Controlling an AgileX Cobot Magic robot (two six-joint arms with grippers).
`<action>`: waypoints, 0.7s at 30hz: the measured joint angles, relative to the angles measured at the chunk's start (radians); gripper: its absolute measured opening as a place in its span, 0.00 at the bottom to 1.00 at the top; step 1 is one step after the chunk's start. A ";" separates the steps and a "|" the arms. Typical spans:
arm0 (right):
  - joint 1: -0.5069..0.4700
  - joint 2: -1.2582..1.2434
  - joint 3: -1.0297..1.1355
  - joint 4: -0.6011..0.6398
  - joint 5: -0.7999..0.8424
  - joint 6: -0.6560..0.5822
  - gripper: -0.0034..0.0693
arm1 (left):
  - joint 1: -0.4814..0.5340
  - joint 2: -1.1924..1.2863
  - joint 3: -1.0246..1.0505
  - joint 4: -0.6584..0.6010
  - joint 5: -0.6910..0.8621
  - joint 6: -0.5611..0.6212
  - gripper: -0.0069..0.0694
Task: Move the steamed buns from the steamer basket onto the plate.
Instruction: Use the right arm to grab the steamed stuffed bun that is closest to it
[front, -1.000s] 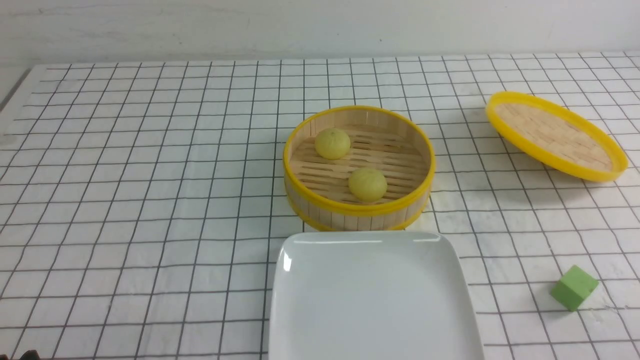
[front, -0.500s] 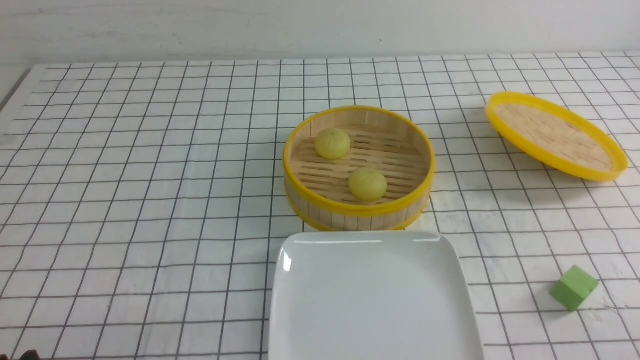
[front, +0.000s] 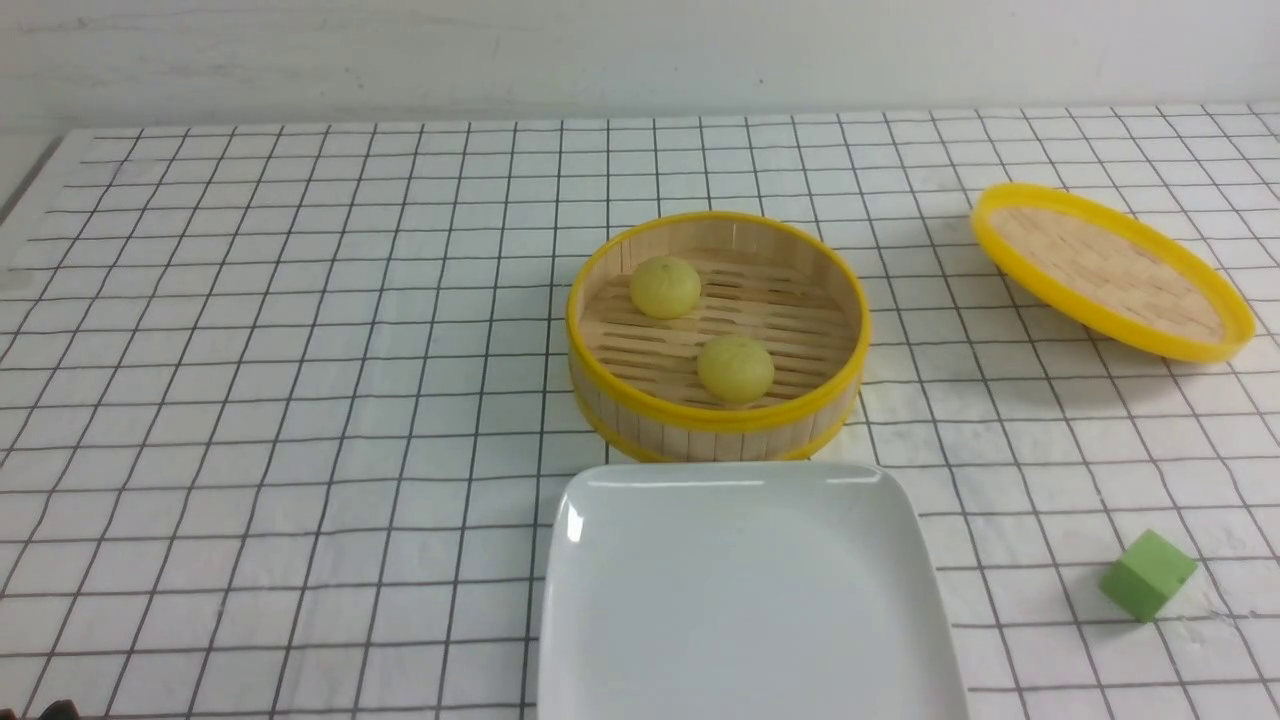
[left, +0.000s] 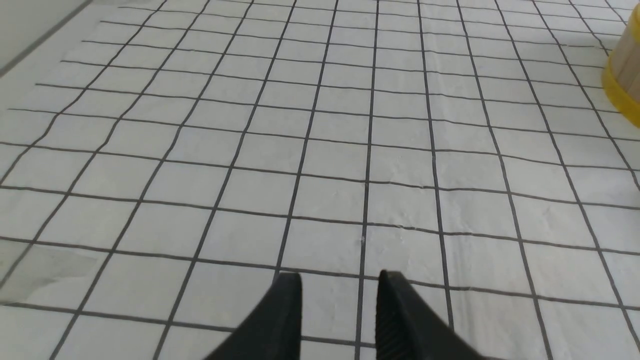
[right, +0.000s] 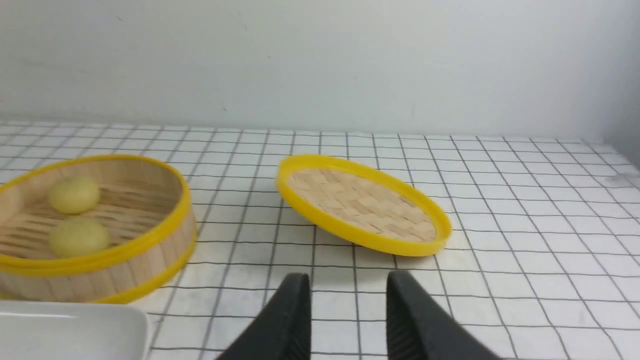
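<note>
Yellow-green and round, two steamed buns (front: 665, 286) sit inside one steamer basket (front: 712, 432) in the middle of the front view. The buns are apart and do not touch. The upper bun (front: 665, 286) is near the basket's left wall. The lower bun (front: 735, 369) is close to the front wall. Both are in the basket, not on the plate.

One white plate (front: 750, 600) lies just below the basket, at the bottom middle of the frame. One woven lid (front: 1110, 270) with a yellow rim is at the upper right, tilted, well apart from the basket. One green cube (front: 1148, 575) sits at the lower right. All of it is on one desk (front: 300, 400) with a white cloth and black grid lines.

The left tool (left: 340, 279) has two black fingers (left: 285, 315). They are apart, with only cloth showing between them. The right tool (right: 348, 280) also has two black fingers (right: 290, 315) standing apart, and it holds nothing. Its camera sees the basket, both buns, the lid and one corner of the plate.
</note>
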 joint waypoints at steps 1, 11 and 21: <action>0.000 -0.001 -0.077 0.041 0.098 0.000 0.38 | 0.000 0.000 0.000 0.007 0.000 0.000 0.41; 0.000 -0.004 -0.169 0.346 0.160 0.000 0.38 | 0.000 0.000 0.000 0.011 0.000 0.000 0.41; 0.000 -0.004 -0.169 0.442 0.156 0.000 0.38 | 0.000 0.000 0.000 0.049 0.000 0.000 0.41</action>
